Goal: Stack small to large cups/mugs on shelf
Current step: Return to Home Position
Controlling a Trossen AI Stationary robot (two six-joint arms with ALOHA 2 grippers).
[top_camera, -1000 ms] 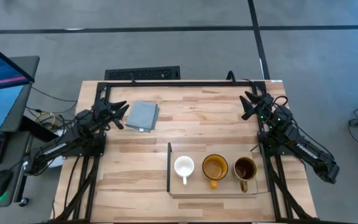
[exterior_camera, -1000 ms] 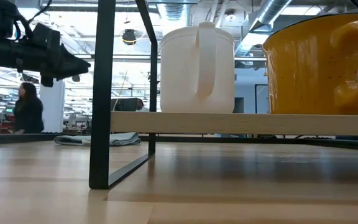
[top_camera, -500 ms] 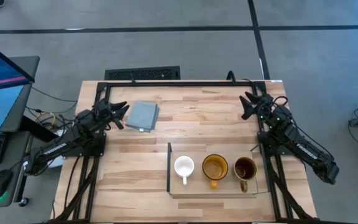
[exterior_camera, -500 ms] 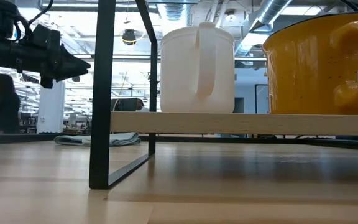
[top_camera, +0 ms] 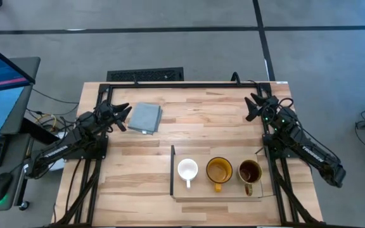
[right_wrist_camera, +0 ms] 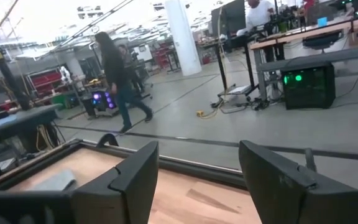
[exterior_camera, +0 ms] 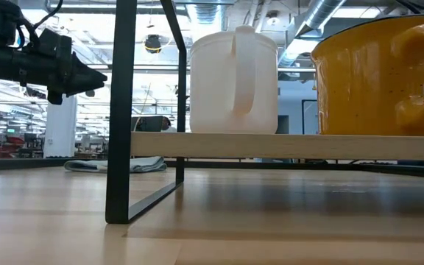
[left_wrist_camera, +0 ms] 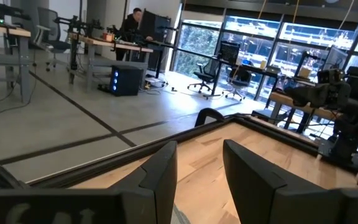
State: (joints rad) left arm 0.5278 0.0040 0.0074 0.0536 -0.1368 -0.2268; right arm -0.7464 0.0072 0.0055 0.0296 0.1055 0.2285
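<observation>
Three mugs stand upright by their bases in a row on the light-wood shelf [top_camera: 198, 190]. The white mug [top_camera: 187, 170] is nearest the dark upright panel, the yellow mug [top_camera: 218, 171] is in the middle, and the glass mug [top_camera: 249, 171] with a brown inside is at the right. All handles point toward the near edge. The low view shows the white mug [exterior_camera: 234, 81] and yellow mug [exterior_camera: 377, 73] on the raised shelf board [exterior_camera: 285, 145]. My left gripper [top_camera: 125, 114] is open above the table's left side, by the cloth. My right gripper [top_camera: 252, 105] is open near the far right corner.
A grey-blue folded cloth [top_camera: 146, 118] lies on the far left part of the table, just right of my left gripper. The shelf's dark frame leg [exterior_camera: 121, 110] stands on the tabletop. Bare wood lies between the cloth and the shelf. People are in the room beyond.
A person in the room behind the table has walked toward the left and out of the low view. Arms, mugs and shelf have kept still.
</observation>
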